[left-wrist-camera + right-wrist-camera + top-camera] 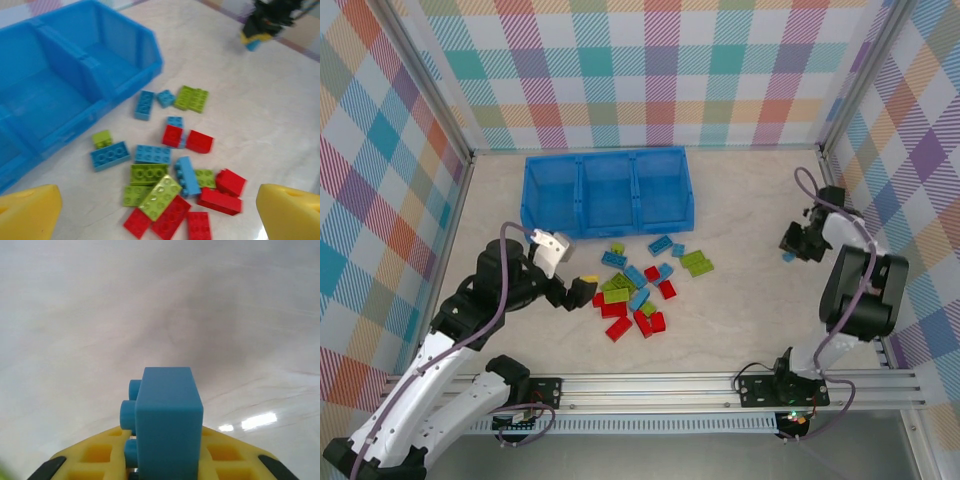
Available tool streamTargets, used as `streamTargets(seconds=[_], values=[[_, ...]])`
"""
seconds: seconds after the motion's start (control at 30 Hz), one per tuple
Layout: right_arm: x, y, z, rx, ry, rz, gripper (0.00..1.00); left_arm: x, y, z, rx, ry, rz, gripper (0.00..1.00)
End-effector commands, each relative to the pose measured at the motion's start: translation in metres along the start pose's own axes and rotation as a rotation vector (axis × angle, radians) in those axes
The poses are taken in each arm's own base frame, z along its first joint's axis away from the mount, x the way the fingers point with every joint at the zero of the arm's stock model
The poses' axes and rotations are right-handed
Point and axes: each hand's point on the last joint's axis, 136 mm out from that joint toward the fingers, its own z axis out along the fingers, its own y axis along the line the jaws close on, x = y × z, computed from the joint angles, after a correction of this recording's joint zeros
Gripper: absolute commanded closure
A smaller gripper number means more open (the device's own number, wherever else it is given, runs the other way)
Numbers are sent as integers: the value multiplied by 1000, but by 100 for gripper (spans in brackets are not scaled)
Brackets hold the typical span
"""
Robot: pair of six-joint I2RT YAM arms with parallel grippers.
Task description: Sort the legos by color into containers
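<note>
Got the right gripper [792, 245] clamped on a light blue lego [167, 420], way out at 3 o'clock from the pile. Got the left gripper [578, 288] with jaws wide apart, at 9 o'clock of the loose legos [638, 290], and the blue tray [607, 158] just past them at 12 o'clock

Tray [131, 85] cut off at the left edge, red brick [167, 425] at the bottom edge, distant right gripper [254, 39] blurred
</note>
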Motion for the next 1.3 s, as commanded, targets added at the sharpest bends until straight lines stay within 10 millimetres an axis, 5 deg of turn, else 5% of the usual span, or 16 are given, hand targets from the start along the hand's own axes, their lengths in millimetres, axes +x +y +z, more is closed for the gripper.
streamTargets(seconds=[0.0, 0.23, 0.37, 0.6, 0.77, 0.9, 1.13, 1.27], values=[[12, 81, -47, -198, -88, -126, 81, -13, -43, -7, 245, -87, 79, 0], [65, 240, -95, -469, -110, -445, 80, -11, -48, -3, 282, -72, 49, 0], [74, 297, -82, -442, -112, -603, 80, -10, -17, 5, 103, -44, -40, 0], [17, 317, -5, -61, -161, -673, 89, 0, 27, 9, -152, 14, -191, 0], [6, 347, 38, -72, -115, -699, 76, 8, 51, 4, -302, 57, -220, 0], [-4, 367, 39, -102, -119, -683, 50, 15, 58, 4, -344, 92, -211, 0], [-8, 374, 6, -143, -136, -673, 49, 18, 65, 3, -385, 101, -203, 0], [11, 368, -27, -230, -129, -664, 48, 19, 79, -2, -475, 109, -260, 0]])
